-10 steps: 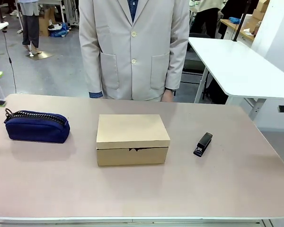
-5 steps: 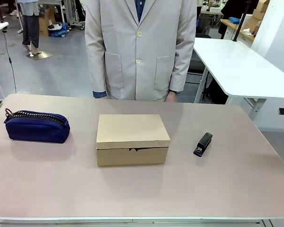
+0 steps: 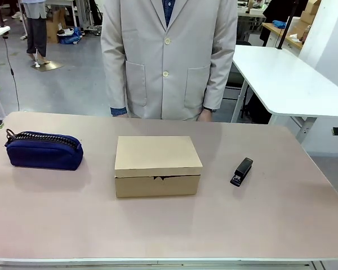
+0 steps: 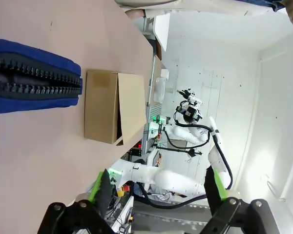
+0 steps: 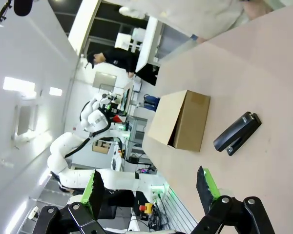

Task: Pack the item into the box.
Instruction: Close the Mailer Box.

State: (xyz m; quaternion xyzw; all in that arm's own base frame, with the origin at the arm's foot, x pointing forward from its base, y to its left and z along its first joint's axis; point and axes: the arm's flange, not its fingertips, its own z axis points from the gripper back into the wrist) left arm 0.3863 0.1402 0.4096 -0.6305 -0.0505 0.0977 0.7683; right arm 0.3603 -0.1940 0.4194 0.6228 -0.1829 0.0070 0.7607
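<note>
**Box shut, nothing packed that I can see**

From the front, the shallow brown cardboard box (image 3: 158,165) sits in the middle of the pale table (image 3: 270,225) with its flap lid down. At its 9 o'clock lies the navy blue zip pouch (image 3: 43,150); at its 3 o'clock, well apart, the small black stapler (image 3: 241,171). A person in a light grey jacket (image 3: 168,56) stands at the far edge, at 12 o'clock from the box, arms hanging, one hand (image 3: 203,115) just above the table edge. I see no yellow knife on the table or in that hand, so I can't tell where the item is.

Looking along the left gripper (image 4: 156,187), its green-padded fingers are spread wide with nothing between them. The pouch fills the 9 o'clock side, and the box lies beyond it, lid closed.

Looking along the right gripper (image 5: 149,187), the fingers again stand wide apart and empty. The stapler (image 5: 237,132) lies at about 2 o'clock, the box (image 5: 179,126) near 12.

My read: either the job hasn't begun, or the knife is already inside; the closed lid hides which.
</note>
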